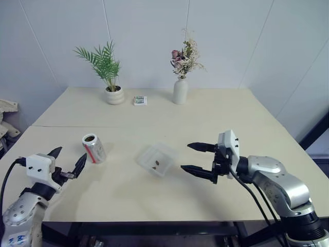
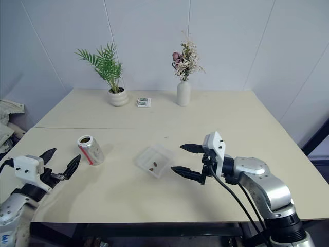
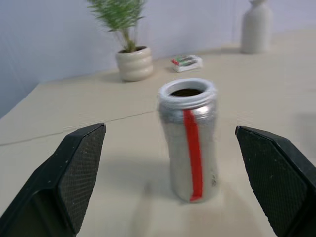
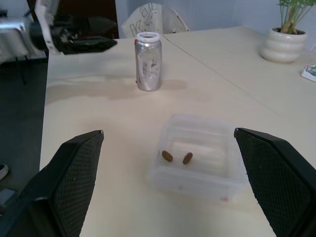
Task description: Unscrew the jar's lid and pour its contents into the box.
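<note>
The jar stands upright and uncapped on the table, left of the box, which holds two brown bits. The left gripper is released near the jar; the right gripper gapes beside the box. The jar's inside looks dark, perhaps empty.

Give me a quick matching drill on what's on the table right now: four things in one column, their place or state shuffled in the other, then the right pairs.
Things:
1. jar
2. box
3. left gripper
4. green-and-white packet

Place or state:
A. holds two small brown bits
B. lies at the table's far edge, between the potted plant and the white vase
C. stands upright with its mouth uncovered
D. open, fingers apart on either side of the jar, not touching it

Pairs: 1-C, 2-A, 3-D, 4-B
</note>
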